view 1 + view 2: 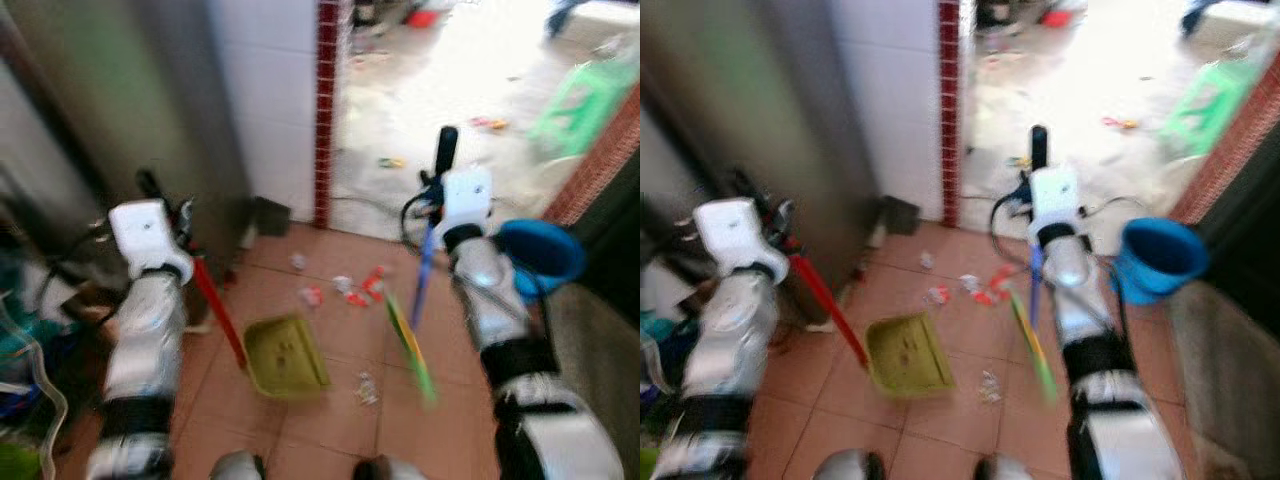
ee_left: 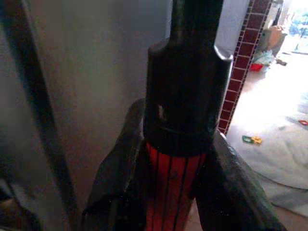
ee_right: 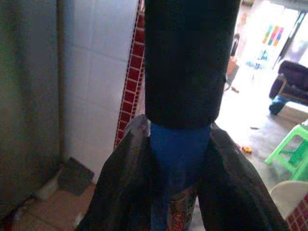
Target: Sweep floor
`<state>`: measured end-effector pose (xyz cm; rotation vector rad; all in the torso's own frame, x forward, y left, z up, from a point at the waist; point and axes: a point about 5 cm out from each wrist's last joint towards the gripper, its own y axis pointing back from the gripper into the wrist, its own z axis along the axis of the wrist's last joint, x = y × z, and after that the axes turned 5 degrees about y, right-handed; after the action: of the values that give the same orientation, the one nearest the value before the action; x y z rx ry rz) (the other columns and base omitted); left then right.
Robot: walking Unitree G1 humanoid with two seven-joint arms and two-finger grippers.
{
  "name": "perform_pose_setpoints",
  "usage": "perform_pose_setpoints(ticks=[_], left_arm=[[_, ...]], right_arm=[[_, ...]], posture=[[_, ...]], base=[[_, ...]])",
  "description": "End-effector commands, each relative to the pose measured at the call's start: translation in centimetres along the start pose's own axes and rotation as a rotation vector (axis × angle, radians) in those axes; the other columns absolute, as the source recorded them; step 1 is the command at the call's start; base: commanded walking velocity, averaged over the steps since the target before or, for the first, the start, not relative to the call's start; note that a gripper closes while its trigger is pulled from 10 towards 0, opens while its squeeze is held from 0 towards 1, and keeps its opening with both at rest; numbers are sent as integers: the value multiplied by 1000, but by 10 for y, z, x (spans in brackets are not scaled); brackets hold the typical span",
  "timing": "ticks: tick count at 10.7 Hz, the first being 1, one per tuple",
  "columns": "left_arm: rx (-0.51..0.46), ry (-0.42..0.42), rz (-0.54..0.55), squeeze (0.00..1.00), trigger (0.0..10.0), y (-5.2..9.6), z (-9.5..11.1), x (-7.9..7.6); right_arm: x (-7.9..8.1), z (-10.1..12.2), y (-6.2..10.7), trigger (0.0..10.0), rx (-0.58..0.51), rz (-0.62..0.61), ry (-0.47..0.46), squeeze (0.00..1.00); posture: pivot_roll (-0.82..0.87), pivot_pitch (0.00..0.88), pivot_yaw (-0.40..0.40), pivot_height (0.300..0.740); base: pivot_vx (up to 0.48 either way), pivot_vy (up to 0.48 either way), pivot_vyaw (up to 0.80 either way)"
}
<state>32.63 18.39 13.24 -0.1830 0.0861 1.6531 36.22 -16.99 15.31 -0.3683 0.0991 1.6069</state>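
Observation:
My left gripper is shut on the red handle of a yellow-green dustpan, whose pan rests on the terracotta tile floor. My right gripper is shut on the blue broom handle, which has a black grip on top; its green-yellow bristle head hangs just right of the pan, blurred. Small scraps of litter lie on the tiles beyond the pan, and one clear scrap lies beside it.
A grey metal door or cabinet stands at left with clutter below it. A white tiled wall with a red brick edge leads to a bright room. A blue bucket sits at right, a green stool farther off.

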Motion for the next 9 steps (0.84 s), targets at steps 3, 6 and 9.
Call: perform_pose_setpoints(ticks=[3,6,9], left_arm=[[-98,-28,-73,0,10000,-17,26,-6],[-120,3,-69,0,10000,-14,29,0],[-59,-17,-63,0,10000,-19,12,-2]], right_arm=[[-7,18,-3,10000,-98,-73,-17,0],[-14,8,-1,10000,-60,-110,-82,0],[-20,-2,-5,10000,-16,-91,-30,0]], posture=[[-85,0,59,740],[-78,0,65,740],[-67,0,65,740]], base=[[0,0,0],[0,0,0],[0,0,0]])
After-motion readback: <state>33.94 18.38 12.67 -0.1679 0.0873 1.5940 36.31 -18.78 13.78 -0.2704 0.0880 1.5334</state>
